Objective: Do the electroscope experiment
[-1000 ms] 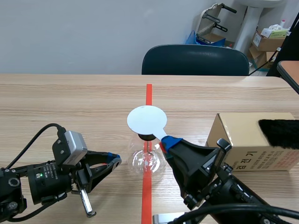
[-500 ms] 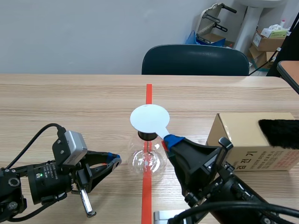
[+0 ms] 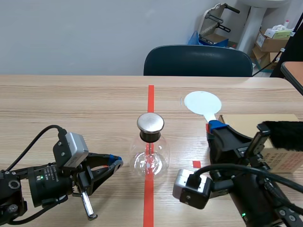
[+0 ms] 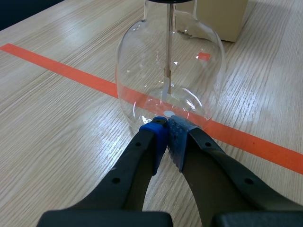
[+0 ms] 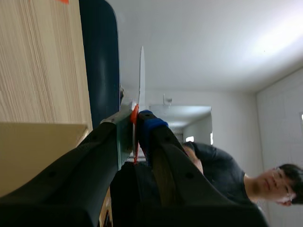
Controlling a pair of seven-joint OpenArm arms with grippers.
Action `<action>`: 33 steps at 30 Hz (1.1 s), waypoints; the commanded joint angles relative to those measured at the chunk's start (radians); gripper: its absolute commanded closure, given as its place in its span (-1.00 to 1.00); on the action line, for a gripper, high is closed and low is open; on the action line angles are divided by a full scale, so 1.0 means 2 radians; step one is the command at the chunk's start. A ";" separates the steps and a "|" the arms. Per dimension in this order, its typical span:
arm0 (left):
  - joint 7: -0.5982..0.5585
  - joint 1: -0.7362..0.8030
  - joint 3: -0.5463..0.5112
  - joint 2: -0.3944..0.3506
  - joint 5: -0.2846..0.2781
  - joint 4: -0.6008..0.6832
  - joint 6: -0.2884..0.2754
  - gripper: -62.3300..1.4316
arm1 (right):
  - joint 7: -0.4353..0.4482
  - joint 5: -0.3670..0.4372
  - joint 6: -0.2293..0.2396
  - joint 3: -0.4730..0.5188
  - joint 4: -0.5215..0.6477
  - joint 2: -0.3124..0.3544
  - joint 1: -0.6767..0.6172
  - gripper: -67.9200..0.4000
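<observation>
Swung from over the electroscope's (image 3: pixel 150 158) metal cap (image 3: pixel 150 122) to right of centre, white disc (image 3: pixel 202 102) pinched by its stem in the closed right claw (image 3: pixel 215 126) near the cardboard box (image 3: pixel 251 142); electroscope upright at frame centre on the surface (image 3: pixel 71 104), left claw (image 3: pixel 116 164) closed on nothing, tips just beside its glass base.

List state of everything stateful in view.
electroscope flask: upright, top plate bare
white disc: raised, gripped by its handle, clear of flask
left claw: shut, empty, tips at flask base
right claw: shut on white disc
cardboard box: closed
</observation>
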 commanded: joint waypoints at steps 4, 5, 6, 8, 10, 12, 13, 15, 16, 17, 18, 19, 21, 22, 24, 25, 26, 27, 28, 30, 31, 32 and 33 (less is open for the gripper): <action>-0.005 0.000 -0.002 0.000 -0.003 0.009 -0.001 0.87 | -0.055 0.002 -0.007 0.001 0.012 0.006 -0.001 0.96; -0.005 0.000 -0.002 0.000 -0.003 0.009 -0.001 0.87 | -0.066 0.002 -0.007 0.001 0.012 0.006 -0.001 0.96; -0.005 0.000 -0.002 0.000 -0.003 0.009 -0.001 0.87 | -0.075 0.002 -0.007 0.001 0.012 0.006 -0.001 0.96; -0.005 0.000 -0.002 0.000 -0.003 0.009 -0.001 0.87 | -0.091 0.002 -0.007 0.001 0.012 0.006 -0.001 0.96; -0.004 0.000 -0.002 0.000 -0.003 0.009 -0.001 0.87 | -0.103 0.002 -0.007 0.001 0.012 0.006 -0.001 0.96; -0.004 0.000 -0.002 0.000 -0.003 0.009 -0.001 0.87 | -0.110 0.002 -0.007 0.001 0.012 0.006 -0.001 0.96; -0.003 0.000 -0.002 0.000 -0.003 0.009 -0.001 0.87 | -0.113 0.002 -0.007 0.001 0.012 0.006 -0.001 0.96; -0.003 0.000 -0.002 0.000 -0.003 0.009 -0.001 0.87 | -0.113 0.002 -0.007 0.001 0.012 0.006 -0.001 0.96; -0.003 0.000 -0.002 0.000 -0.003 0.009 -0.001 0.87 | -0.113 0.002 -0.007 0.001 0.012 0.006 -0.001 0.96; -0.003 0.000 -0.002 0.000 -0.003 0.009 -0.001 0.87 | -0.113 0.002 -0.007 0.001 0.012 0.006 -0.001 0.96; -0.003 0.000 -0.002 0.000 -0.003 0.009 -0.001 0.87 | -0.113 0.002 -0.007 0.001 0.012 0.006 -0.001 0.96; -0.003 0.000 -0.002 0.000 -0.003 0.009 -0.001 0.87 | -0.112 0.002 -0.007 0.001 0.012 0.006 -0.001 0.96; -0.003 0.000 -0.002 0.000 -0.003 0.009 -0.001 0.87 | -0.112 0.002 -0.007 0.001 0.012 0.006 -0.001 0.96; -0.003 0.000 -0.002 0.000 -0.003 0.009 -0.001 0.87 | -0.112 0.002 -0.007 0.001 0.012 0.006 -0.001 0.96; -0.003 0.000 -0.002 0.000 -0.003 0.009 -0.001 0.87 | -0.112 0.002 -0.007 0.001 0.012 0.006 -0.001 0.96; -0.003 0.000 -0.002 0.000 -0.003 0.009 -0.001 0.87 | -0.112 0.002 -0.007 0.001 0.012 0.006 -0.001 0.96; -0.003 0.000 -0.002 0.000 -0.003 0.009 -0.001 0.87 | -0.112 0.002 -0.007 0.001 0.012 0.006 -0.001 0.96; -0.003 0.000 -0.002 0.000 -0.003 0.009 -0.001 0.87 | -0.112 0.004 -0.007 0.001 0.012 0.006 -0.001 0.96; -0.004 0.000 -0.002 0.000 -0.003 0.009 -0.001 0.87 | -0.112 0.006 -0.007 0.001 0.012 0.006 -0.001 0.96; -0.004 0.000 -0.002 0.000 -0.003 0.009 -0.001 0.87 | -0.112 0.006 -0.007 0.001 0.012 0.006 -0.001 0.96; -0.004 0.000 -0.002 0.000 -0.003 0.009 -0.001 0.87 | -0.112 0.006 -0.007 0.001 0.012 0.005 -0.001 0.96; -0.004 0.000 -0.002 0.000 -0.003 0.009 -0.001 0.87 | -0.112 0.006 -0.007 0.001 0.012 0.005 -0.001 0.96; -0.004 0.000 -0.002 0.000 -0.003 0.009 -0.001 0.87 | -0.112 0.006 -0.007 0.001 0.012 0.005 -0.001 0.96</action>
